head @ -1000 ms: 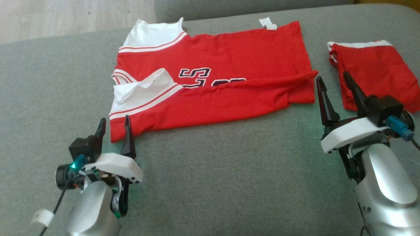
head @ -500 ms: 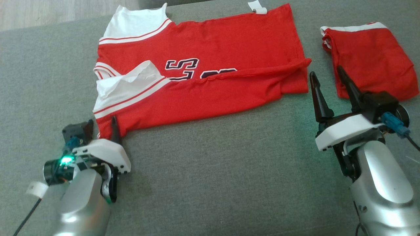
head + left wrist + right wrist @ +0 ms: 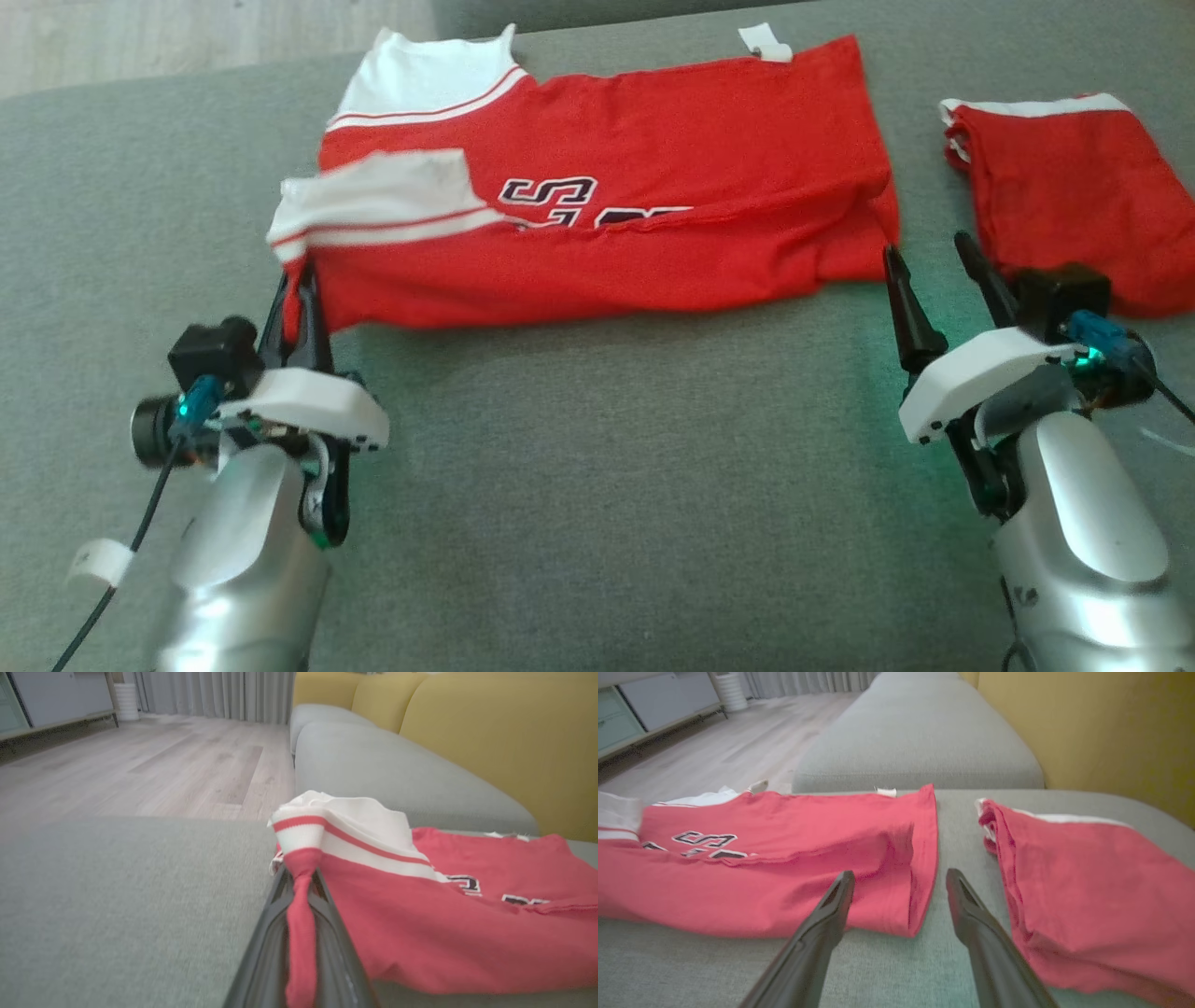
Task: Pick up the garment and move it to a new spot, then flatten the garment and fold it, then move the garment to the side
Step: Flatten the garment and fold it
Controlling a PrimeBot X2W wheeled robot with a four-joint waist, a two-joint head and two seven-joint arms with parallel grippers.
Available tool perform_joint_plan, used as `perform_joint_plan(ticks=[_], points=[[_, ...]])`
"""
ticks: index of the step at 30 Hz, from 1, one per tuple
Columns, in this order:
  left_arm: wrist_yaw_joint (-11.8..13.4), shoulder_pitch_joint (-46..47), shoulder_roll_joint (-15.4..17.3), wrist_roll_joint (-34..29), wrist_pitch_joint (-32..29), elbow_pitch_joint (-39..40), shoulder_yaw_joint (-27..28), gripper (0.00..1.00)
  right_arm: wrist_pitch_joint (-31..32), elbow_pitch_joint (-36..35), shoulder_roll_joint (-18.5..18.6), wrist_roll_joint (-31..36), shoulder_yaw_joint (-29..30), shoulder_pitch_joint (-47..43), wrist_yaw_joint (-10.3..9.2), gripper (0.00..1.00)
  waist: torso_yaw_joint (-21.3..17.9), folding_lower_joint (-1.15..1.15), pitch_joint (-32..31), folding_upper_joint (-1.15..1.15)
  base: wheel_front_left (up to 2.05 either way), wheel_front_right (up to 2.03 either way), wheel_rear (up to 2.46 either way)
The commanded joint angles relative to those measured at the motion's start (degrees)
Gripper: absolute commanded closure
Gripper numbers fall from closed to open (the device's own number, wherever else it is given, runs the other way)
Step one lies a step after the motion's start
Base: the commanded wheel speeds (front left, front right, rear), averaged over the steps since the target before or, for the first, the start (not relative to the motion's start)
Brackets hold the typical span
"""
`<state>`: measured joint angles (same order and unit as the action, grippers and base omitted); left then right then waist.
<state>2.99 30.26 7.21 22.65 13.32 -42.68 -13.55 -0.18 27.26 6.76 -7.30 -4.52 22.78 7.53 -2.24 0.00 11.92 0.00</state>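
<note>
"Two tools over the seat: which one has the cloth?"

"Your left tool (image 3: 297, 291) does. It is clenched on the near left corner of the red jersey (image 3: 653, 140). The left wrist view shows a strip of red fabric squeezed between the fingers, with the white striped sleeve (image 3: 383, 201) bunched just beyond them. That corner looks raised off the grey sofa seat (image 3: 597, 485). The rest lies across the seat's far half, white trim toward its left edge."

"And the right?"

"Your right tool (image 3: 926, 247) is released, jaws spread at the jersey's near right corner. One finger hangs over the red hem. The other hangs over the bare strip between the jersey and the folded red garment (image 3: 1064, 196) near the seat's right edge. I cannot tell whether it touches the cloth."

"Why hold it like that?"

"I judge you are taking both near corners so the long edge can be carried over evenly for a fold. With one side gripped, lifting now would likely skew the jersey, so close the right first, and keep clear of the neighbour."
</note>
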Motion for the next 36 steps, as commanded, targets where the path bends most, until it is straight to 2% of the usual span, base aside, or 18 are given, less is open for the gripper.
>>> perform_joint_plan(ticks=[1,6,12,16,24,25,26,27,32,36], points=[[-0.05,1.71,1.34,-0.61,1.11,3.11,1.44,1.00,0.99,-0.96,-1.10,0.58,-0.02,1.08,-0.04,0.00,0.62,0.00,-0.34,0.00,0.00,0.00,0.00],[-0.74,0.56,1.05,-1.68,1.51,7.83,0.56,1.00,5.37,3.05,-2.99,1.94,3.21,2.92,-0.04,0.00,1.79,0.00,-0.59,0.00,0.00,0.00,0.00],[-1.39,-0.43,0.80,-2.32,1.57,9.81,-0.77,1.00,7.84,7.83,-3.79,1.25,7.40,6.18,-0.04,0.00,2.58,0.00,-0.17,0.00,0.00,0.00,0.00],[-1.64,-0.47,0.48,-2.68,1.56,10.25,-1.92,1.00,9.20,14.45,-3.86,-3.21,8.40,10.27,-0.04,0.00,3.50,0.00,0.81,0.00,0.00,0.00,0.00],[-1.94,0.48,-0.22,-3.08,1.54,9.87,-3.53,1.00,9.15,25.90,-3.87,-3.07,10.60,16.87,-0.04,0.00,5.34,0.00,2.48,0.00,0.00,0.00,0.00],[-1.94,0.55,-0.26,-3.13,1.54,9.67,-3.68,1.00,9.14,27.11,-3.87,-2.58,10.19,17.52,-0.04,0.19,5.47,0.00,2.53,0.00,0.00,0.00,0.00],[-1.93,0.60,-0.27,-3.15,1.55,9.43,-3.78,1.00,8.79,27.96,-3.88,-1.73,9.60,18.09,-0.04,0.93,5.57,0.00,2.53,0.00,0.00,0.00,0.00],[-1.89,0.61,-0.25,-3.12,1.55,9.15,-3.82,1.00,8.13,28.43,-3.88,-0.76,9.13,18.63,-0.04,1.00,5.61,0.00,2.48,0.00,0.00,0.00,0.00],[-1.82,-0.01,0.74,-2.68,1.56,7.64,-3.44,1.00,4.73,28.55,-3.73,4.66,9.59,20.00,-0.04,1.00,5.01,0.00,1.08,0.00,0.00,0.00,0.00],[-1.73,-1.72,1.87,-2.12,1.59,6.75,-2.76,1.00,4.10,27.56,-2.76,6.19,8.41,19.05,-0.04,1.00,4.03,0.00,-1.41,0.00,0.00,0.00,0.00]])
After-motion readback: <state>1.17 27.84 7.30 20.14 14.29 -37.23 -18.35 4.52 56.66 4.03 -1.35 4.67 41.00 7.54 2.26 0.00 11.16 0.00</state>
